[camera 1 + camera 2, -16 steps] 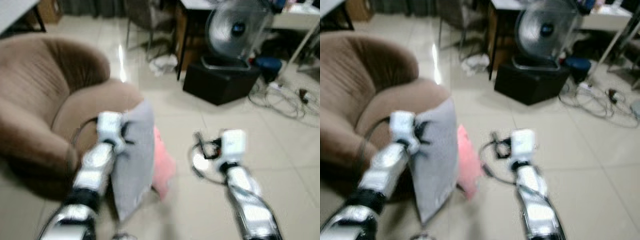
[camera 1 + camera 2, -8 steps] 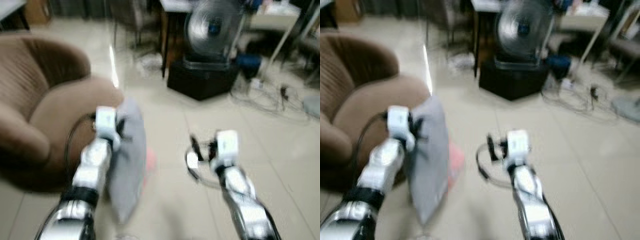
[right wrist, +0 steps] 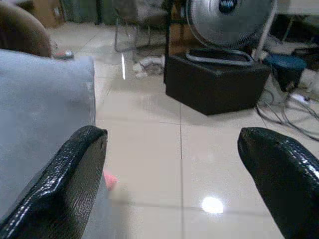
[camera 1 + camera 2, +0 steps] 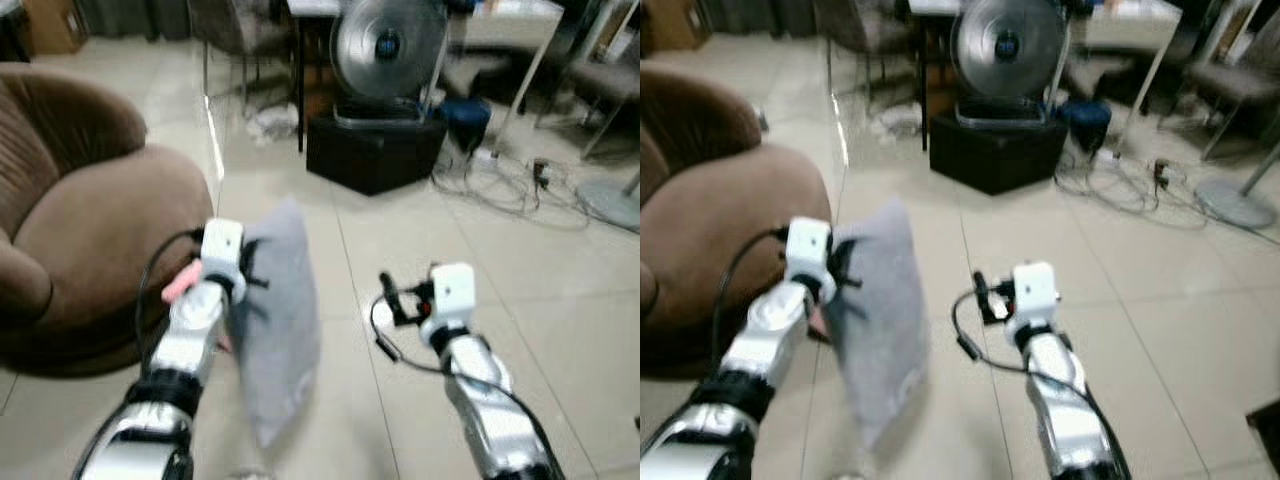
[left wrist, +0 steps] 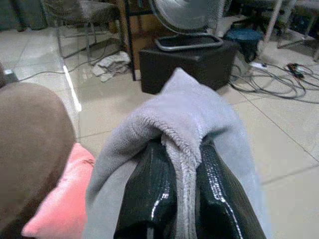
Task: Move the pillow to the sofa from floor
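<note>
We see a grey fleecy pillow point(image 4: 278, 320) hanging upright off the floor, its top edge pinched in the left hand point(image 5: 180, 199), just beside the brown sofa point(image 4: 90, 250); its lower corner looks blurred.

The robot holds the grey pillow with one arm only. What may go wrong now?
1. The left end effector pinches only a fold at the edge of the grey pillow, so the hanging pillow may slip out.
2. The pink pillow lies against the brown sofa and may get bumped.
3. The open right end effector gives no support.
</note>
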`<state>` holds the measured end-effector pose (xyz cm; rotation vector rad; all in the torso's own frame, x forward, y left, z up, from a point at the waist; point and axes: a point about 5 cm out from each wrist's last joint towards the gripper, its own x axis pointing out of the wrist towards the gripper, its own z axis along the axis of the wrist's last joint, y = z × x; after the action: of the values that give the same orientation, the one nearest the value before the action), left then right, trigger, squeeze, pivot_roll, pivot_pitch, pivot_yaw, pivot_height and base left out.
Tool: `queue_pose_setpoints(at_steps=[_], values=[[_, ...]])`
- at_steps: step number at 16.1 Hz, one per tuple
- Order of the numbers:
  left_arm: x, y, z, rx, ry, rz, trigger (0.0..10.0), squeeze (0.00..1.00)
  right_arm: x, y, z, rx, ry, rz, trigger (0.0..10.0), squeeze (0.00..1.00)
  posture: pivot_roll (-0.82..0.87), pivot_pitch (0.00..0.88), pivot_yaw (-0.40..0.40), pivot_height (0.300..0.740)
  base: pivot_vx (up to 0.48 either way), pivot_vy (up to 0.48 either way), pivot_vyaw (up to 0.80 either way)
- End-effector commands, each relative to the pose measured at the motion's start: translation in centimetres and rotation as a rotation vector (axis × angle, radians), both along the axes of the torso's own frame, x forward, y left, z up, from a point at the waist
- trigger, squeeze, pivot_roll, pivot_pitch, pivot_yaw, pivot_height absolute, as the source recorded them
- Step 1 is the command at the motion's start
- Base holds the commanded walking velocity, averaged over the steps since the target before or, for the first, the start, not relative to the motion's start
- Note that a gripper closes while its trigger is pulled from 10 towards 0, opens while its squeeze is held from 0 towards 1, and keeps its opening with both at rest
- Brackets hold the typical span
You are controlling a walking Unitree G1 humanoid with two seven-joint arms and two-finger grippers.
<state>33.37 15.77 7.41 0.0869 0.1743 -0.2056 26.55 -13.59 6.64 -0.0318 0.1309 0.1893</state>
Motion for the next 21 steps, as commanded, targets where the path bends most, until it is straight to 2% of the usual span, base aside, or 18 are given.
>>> queue_pose_setpoints(at_steps=[1,6,9,11,12,17,21], values=[[0.5,-0.1,1.4,0.013,-0.065,-0.023,0.0,0.00,-0.1,-0.1,0.1,-0.003,-0.007,0.000,10.0,0.03,0.10,0.008,0.000,0.740,0.281,0.000,0.00],[0.6,-0.9,1.6,0.063,-0.070,-0.067,0.0,0.00,-0.2,0.3,0.0,-0.001,-0.006,0.007,10.0,0.03,0.10,0.011,0.005,0.740,0.480,0.000,0.00],[0.7,-1.4,2.0,0.046,-0.082,-0.087,0.0,0.00,-0.2,0.2,-0.1,0.001,-0.005,0.003,10.0,0.03,0.10,0.010,0.012,0.740,0.480,0.000,0.00],[0.5,-1.8,1.9,0.029,-0.082,-0.093,0.0,0.00,0.1,-0.5,0.4,0.006,-0.040,-0.048,10.0,0.03,0.09,0.009,0.011,0.740,0.480,0.000,0.00],[0.5,-1.7,1.9,0.002,-0.082,-0.076,0.0,0.00,0.3,-0.8,0.7,0.005,-0.050,-0.058,10.0,0.04,0.09,0.008,0.010,0.740,0.480,0.000,0.00],[0.6,-1.6,1.9,-0.028,-0.078,-0.050,0.0,0.00,0.2,-0.8,0.7,0.001,-0.050,-0.048,10.0,0.04,0.10,0.003,0.001,0.740,0.480,0.000,0.00],[-2.4,-0.5,-0.7,-0.088,0.027,0.009,0.0,0.00,-1.3,-1.1,0.1,-0.001,-0.022,-0.058,10.0,0.04,0.11,0.004,0.003,0.740,0.480,0.000,0.00]])
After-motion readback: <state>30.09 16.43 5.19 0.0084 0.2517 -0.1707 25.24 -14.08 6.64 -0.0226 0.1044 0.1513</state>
